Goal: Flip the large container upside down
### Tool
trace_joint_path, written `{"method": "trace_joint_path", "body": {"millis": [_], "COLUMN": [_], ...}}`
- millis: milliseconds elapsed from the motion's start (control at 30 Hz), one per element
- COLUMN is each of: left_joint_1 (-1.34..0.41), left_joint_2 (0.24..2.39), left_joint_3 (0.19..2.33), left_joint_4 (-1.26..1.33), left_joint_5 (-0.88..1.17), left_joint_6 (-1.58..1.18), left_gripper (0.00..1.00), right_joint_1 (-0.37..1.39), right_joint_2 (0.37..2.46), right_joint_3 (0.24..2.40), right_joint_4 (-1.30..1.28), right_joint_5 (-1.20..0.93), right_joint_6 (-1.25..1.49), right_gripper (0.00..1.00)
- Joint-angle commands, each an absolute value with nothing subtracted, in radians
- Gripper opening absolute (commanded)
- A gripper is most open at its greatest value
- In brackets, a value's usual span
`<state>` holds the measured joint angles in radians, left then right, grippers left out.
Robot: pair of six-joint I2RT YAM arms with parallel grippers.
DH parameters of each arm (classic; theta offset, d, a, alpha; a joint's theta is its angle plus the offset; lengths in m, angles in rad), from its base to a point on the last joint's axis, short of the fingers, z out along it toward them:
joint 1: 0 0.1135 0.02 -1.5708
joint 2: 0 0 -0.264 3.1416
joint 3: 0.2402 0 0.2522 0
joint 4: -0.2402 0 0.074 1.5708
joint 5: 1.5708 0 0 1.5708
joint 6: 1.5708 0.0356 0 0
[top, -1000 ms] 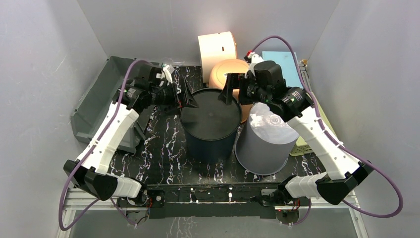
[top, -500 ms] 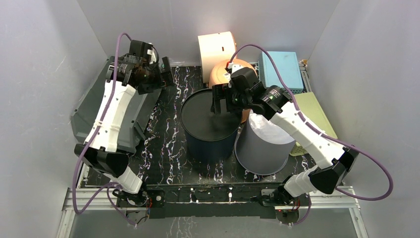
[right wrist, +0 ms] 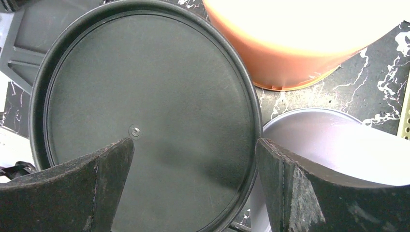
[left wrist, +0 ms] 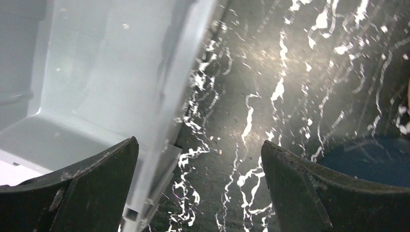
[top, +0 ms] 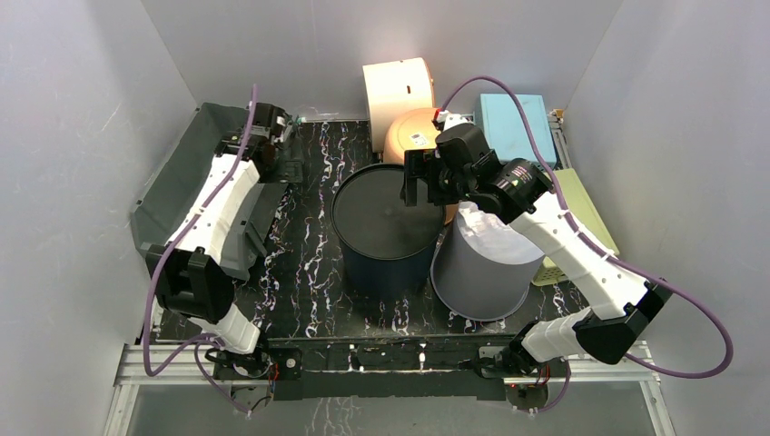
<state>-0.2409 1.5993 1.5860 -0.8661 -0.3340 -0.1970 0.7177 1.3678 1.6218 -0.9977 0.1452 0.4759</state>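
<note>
— Two claws, what state? Quick.
— Both spread wide, both empty. The right gripper hovers directly above the large container, one finger over its top face and the other at its right rim, touching nothing I can see. The left gripper sits off to the container's left and back, over the grey bin's right edge.
— Why is the right one there?
— My guess is it's over the container to grip it or to check it. The left one is well apart from the container, so it stays out of the way.
— Where's the container itself?
— It's mid-table, standing on end. The orange tub is just behind it, touching or nearly, I can't tell which. The pale grey bucket is just to its right, tight against it.
— Looks?
— Dark, near black, round, tall plain wall. In the right wrist view the top face is a flat closed disc with a raised ring near the edge and a small moulding dot at centre. No opening shows.
— So flipped?
— I'd judge that's the base facing up, so the flip reads as done. It could be a lid, though, and these views don't settle it.
— Handling?
— Looks like smooth rigid plastic. With neighbours crowding its back and right, any regrip probably has to come from its left or front.
</note>
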Motion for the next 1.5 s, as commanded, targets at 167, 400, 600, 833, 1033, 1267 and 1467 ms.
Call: {"method": "trace_joint_path", "body": {"millis": [167, 400, 600, 833, 1033, 1267, 1467], "left_joint_1": [-0.055, -0.025, -0.031, -0.070, -0.080, -0.074, -0.034], "left_joint_2": [1.670, 1.713, 1.749, 1.764, 1.811, 1.805, 1.791], "left_joint_3": [1.583, 1.562, 1.580, 1.738, 1.987, 2.083, 2.052], "left_joint_4": [-0.817, -0.803, -0.815, -0.814, -0.838, -0.690, -0.502], "left_joint_5": [-0.130, 0.066, 0.198, 0.350, 0.499, 0.688, 0.816], "left_joint_6": [-0.149, -0.155, -0.186, -0.247, -0.286, -0.457, -0.642], "left_gripper": [0.86, 0.59, 0.00, 0.00, 0.00, 0.00, 0.00], "right_joint_1": [0.714, 0.713, 0.714, 0.713, 0.714, 0.714, 0.713], "right_joint_2": [1.342, 1.329, 1.324, 1.333, 1.336, 1.344, 1.353], "right_joint_3": [1.651, 1.673, 1.669, 1.683, 1.697, 1.714, 1.733], "right_joint_4": [-0.986, -1.026, -1.026, -1.026, -1.034, -1.049, -1.062], "right_joint_5": [0.169, 0.236, 0.251, 0.246, 0.254, 0.260, 0.263], "right_joint_6": [0.479, 0.472, 0.477, 0.480, 0.480, 0.477, 0.477], "right_gripper": [0.98, 0.98, 0.98, 0.98, 0.98, 0.98, 0.98]}}
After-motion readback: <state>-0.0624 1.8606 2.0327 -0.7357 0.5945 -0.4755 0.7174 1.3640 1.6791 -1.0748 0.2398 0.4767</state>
